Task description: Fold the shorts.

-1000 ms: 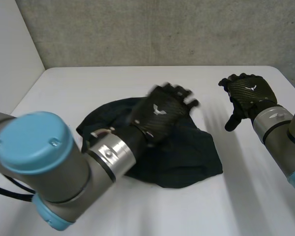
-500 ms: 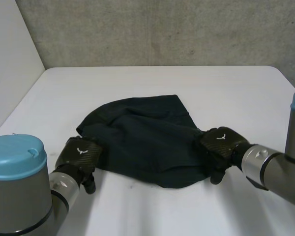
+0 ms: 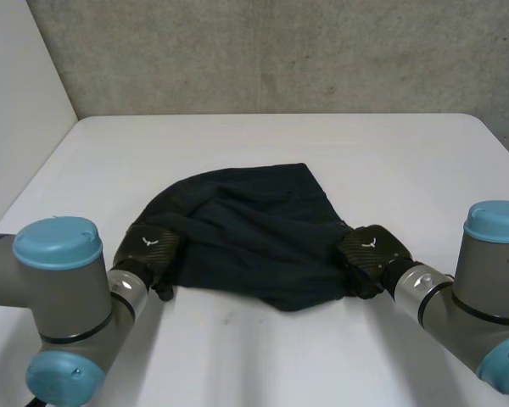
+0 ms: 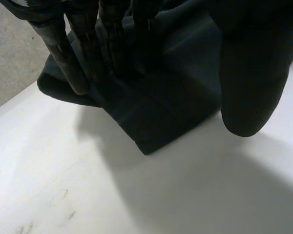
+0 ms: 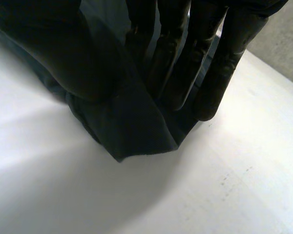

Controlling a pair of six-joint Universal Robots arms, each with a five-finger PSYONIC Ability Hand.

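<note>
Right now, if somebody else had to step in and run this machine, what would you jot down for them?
Left robot hand: fingers and thumb pinch the near left corner of the shorts.
Right robot hand: pinches the near right corner the same way.
Shorts: dark and rumpled, lying in the middle of the white table.
Done: both near corners are gripped.
Left: no tidy fold shows yet. The next step is probably to carry both corners over toward the far edge, release, then smooth.
</note>
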